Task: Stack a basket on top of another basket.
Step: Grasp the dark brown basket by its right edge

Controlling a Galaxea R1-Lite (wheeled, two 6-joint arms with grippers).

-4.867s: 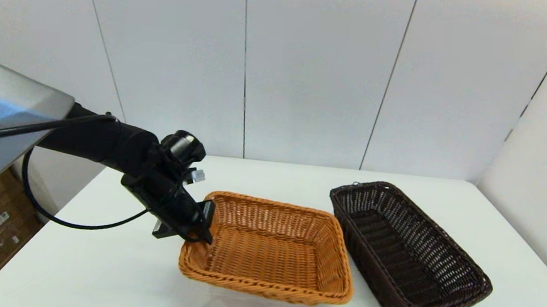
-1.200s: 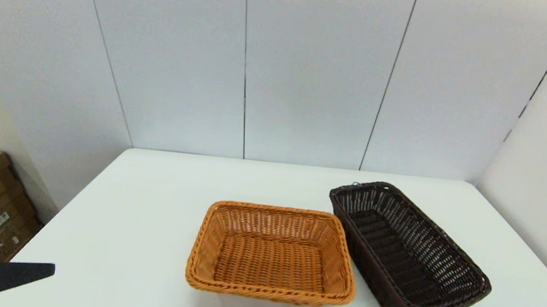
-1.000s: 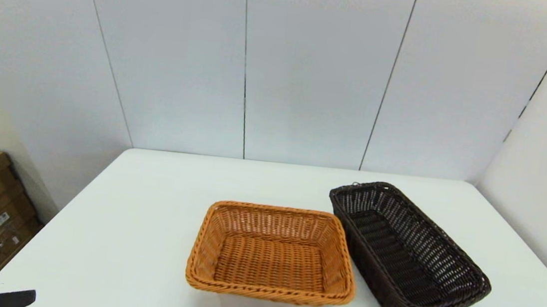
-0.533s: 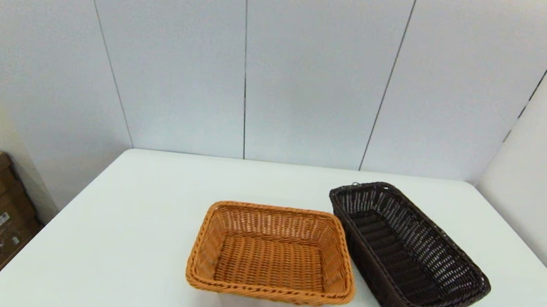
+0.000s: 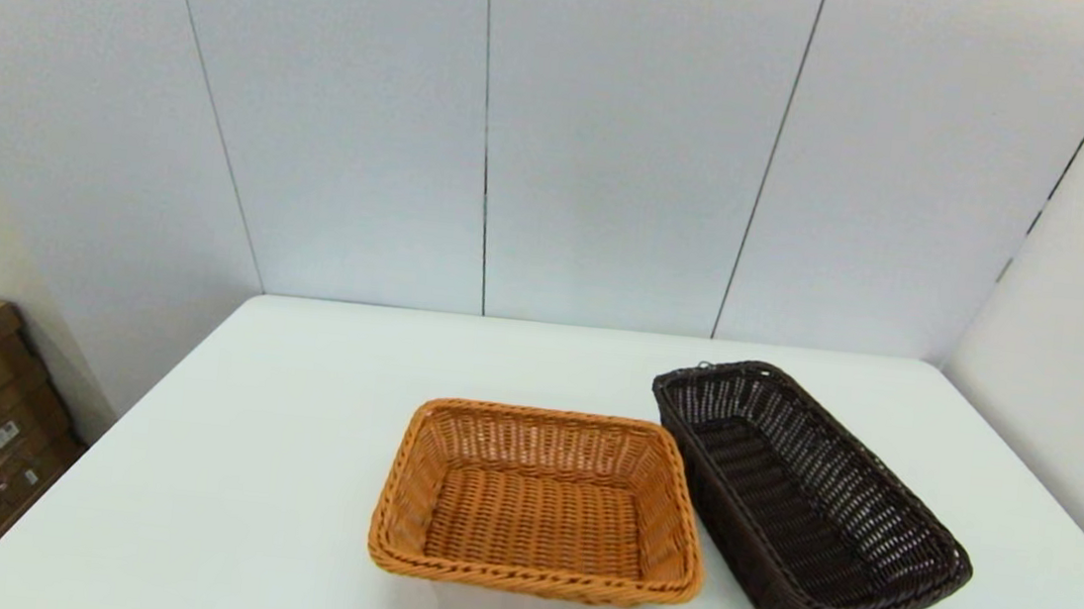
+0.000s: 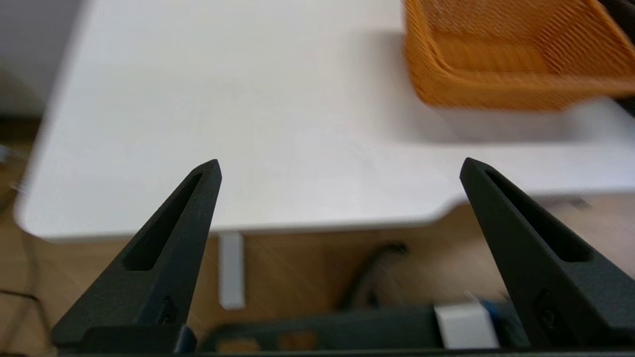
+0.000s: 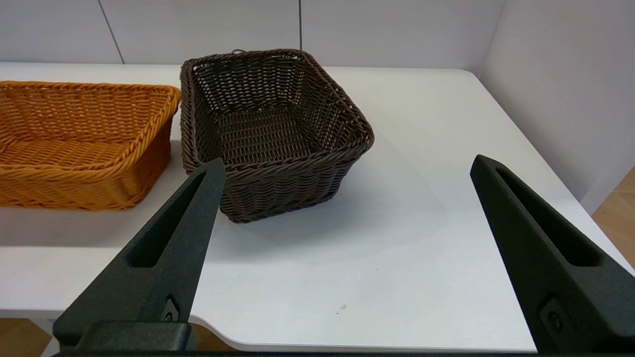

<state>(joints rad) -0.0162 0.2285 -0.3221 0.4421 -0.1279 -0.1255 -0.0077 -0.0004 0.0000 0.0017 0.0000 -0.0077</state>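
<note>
Left gripper (image 6: 340,166) fingers spread wide, holding nothing, off the near table (image 6: 223,124) edge with the orange-tan basket (image 6: 501,54) in the upper right of its frame; right gripper (image 7: 347,166) likewise spread and empty, just off the near edge. In the head view neither arm shows. Orange-tan basket (image 5: 538,498) sits lower centre, dark brown basket (image 5: 807,499) just beside it at lower right, angled, near corners almost touching, not stacked
</note>
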